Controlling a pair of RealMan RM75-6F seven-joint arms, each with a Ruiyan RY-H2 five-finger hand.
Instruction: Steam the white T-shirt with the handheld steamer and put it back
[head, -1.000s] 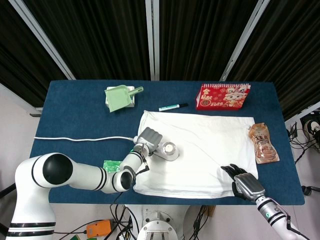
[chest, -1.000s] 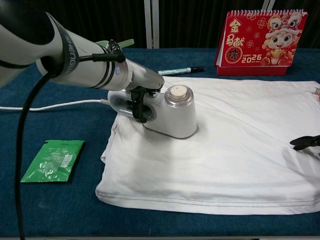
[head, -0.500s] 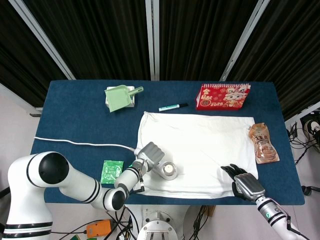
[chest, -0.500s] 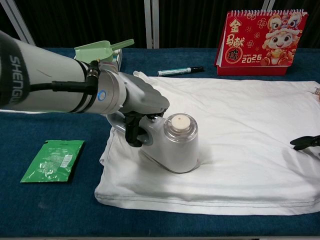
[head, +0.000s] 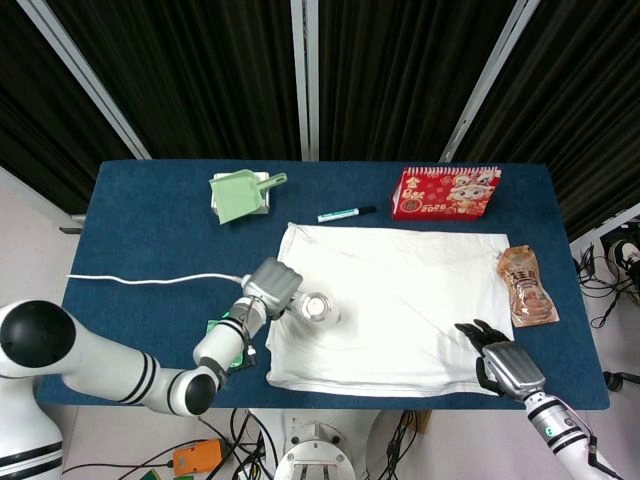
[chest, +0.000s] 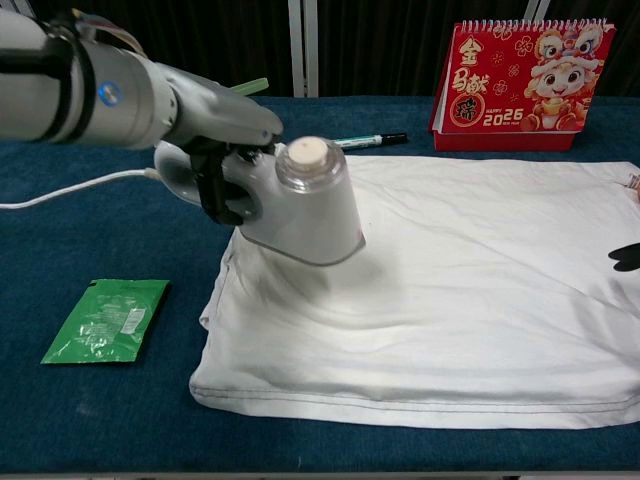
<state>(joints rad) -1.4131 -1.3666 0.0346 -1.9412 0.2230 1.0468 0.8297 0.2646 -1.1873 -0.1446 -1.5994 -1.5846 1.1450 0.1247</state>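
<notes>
The white T-shirt (head: 400, 300) (chest: 470, 300) lies flat on the blue table (head: 150, 230). My left hand (head: 268, 287) (chest: 215, 170) grips the handle of the grey handheld steamer (head: 314, 308) (chest: 300, 205). The steamer is tilted over the shirt's left part and looks slightly raised, with a shadow beneath it. Its white cord (head: 150, 280) trails off to the left. My right hand (head: 505, 368) sits at the shirt's front right corner with its dark fingers spread and nothing in it. In the chest view only a dark tip of the right hand (chest: 628, 258) shows at the right edge.
A green packet (chest: 107, 320) lies on the table left of the shirt. At the back are a green scoop (head: 238, 195), a marker (head: 346, 213) and a red calendar (head: 445, 192). A snack pouch (head: 527, 287) lies right of the shirt.
My left hand has carried the steamer back and to the left, lifting it. My right hand has moved only slightly to the right.
</notes>
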